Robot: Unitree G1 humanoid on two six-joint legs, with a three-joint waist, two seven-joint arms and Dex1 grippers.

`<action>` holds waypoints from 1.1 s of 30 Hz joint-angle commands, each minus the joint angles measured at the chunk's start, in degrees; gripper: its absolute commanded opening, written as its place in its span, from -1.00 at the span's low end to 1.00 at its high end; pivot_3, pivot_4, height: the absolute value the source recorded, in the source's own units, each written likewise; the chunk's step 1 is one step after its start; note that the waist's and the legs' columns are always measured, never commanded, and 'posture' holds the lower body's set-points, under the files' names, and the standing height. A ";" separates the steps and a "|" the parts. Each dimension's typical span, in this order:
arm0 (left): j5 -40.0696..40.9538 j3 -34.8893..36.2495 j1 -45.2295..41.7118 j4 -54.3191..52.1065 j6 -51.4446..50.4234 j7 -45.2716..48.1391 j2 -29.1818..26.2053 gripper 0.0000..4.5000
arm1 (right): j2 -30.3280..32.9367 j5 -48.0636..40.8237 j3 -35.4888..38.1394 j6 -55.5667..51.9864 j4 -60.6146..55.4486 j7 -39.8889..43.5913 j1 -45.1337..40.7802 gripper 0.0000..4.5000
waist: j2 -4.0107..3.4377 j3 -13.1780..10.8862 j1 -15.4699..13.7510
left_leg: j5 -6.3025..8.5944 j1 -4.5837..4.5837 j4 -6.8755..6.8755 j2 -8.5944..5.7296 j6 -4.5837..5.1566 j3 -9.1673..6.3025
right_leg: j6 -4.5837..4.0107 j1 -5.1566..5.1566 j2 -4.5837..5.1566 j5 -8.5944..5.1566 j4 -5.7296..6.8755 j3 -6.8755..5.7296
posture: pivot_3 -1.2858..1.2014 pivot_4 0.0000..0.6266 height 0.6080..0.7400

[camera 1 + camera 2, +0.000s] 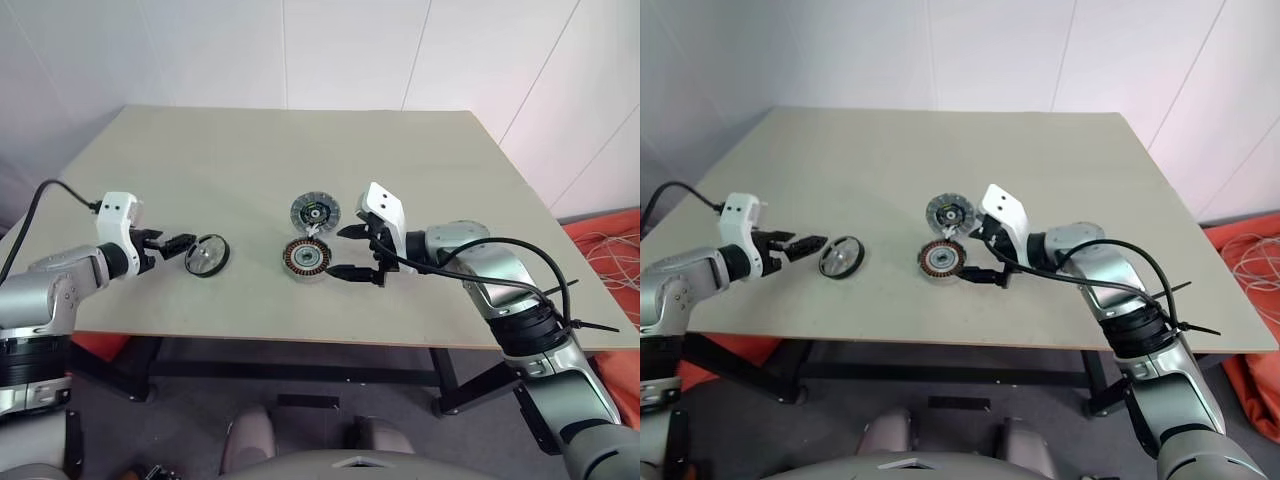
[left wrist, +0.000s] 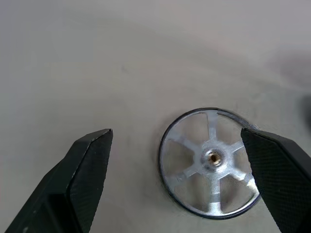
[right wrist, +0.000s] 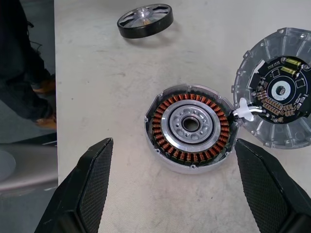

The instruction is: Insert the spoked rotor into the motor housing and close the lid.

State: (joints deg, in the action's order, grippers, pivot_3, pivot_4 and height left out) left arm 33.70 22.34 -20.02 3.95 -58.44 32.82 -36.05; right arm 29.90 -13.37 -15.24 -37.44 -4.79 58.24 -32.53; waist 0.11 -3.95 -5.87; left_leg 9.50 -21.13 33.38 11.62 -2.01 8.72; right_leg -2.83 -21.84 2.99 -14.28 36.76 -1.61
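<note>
Three round parts lie on the table [image 1: 450, 160], one of each kind, all near its front-middle. Leftmost is the spoked rotor [image 1: 207, 254], just ahead of the left gripper [image 1: 183, 241], whose black fingers stand wide apart around nothing; the left wrist view shows the rotor's six bright silver spokes, small brass-coloured hub and thin dark rim. Next comes the motor housing [image 1: 306, 258], a ring of copper-brown windings around a silver hub, with the lid [image 1: 316, 211] touching it on the far side. The right wrist view adds a dark circuit board on the lid's face — and a white connector joining lid to housing. The right gripper [image 1: 360, 251] hovers just beside the housing, jaws spread wide, empty.
</note>
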 commanded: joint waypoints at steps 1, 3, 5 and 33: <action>7.63 6.55 -0.42 -0.57 -8.92 -2.16 3.01 1.00 | -0.20 0.32 -0.07 2.08 0.04 -0.30 -0.83 1.00 | 0.00 0.00 0.00 | 0.00 0.00 0.01 0.00 0.00 0.01 | 0.00 0.00 0.00 0.00 0.01 -0.01 | 0.03 -1.00 1.00; 9.65 8.51 0.37 -0.91 -12.10 -3.60 4.70 1.00 | -0.47 0.25 -0.01 2.18 0.36 -0.44 -1.21 1.00 | 0.01 0.00 0.01 | 0.00 0.01 0.02 0.02 0.01 0.01 | 0.00 0.02 0.00 0.00 0.02 -0.03 | 0.03 -1.00 1.00; 11.19 10.47 0.84 -1.00 -14.70 -5.53 6.23 1.00 | -0.52 0.23 0.05 2.31 0.40 -0.51 -1.28 1.00 | 0.01 0.00 0.00 | 0.01 0.02 0.04 0.01 0.02 0.00 | 0.00 0.05 0.00 0.00 0.02 -0.03 | 0.03 -1.00 1.00; 27.14 25.94 5.50 -5.03 -21.92 -16.62 14.14 1.00 | 0.20 0.12 0.68 2.65 0.84 -1.06 -1.37 1.00 | 0.02 0.00 -0.02 | 0.14 0.16 0.03 -0.01 0.25 -0.09 | 0.03 0.33 0.00 -0.02 -0.13 -0.07 | 0.03 -1.00 1.00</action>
State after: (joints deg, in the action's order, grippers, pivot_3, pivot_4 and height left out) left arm 59.15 48.30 -14.67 0.62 -81.07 16.12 -21.47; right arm 29.79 -12.75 -15.94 -35.65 -3.47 57.20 -32.60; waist 0.13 -3.95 -5.90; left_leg 9.65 -20.96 33.41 11.61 -1.75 8.64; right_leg -2.79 -21.50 2.98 -14.31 36.62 -1.68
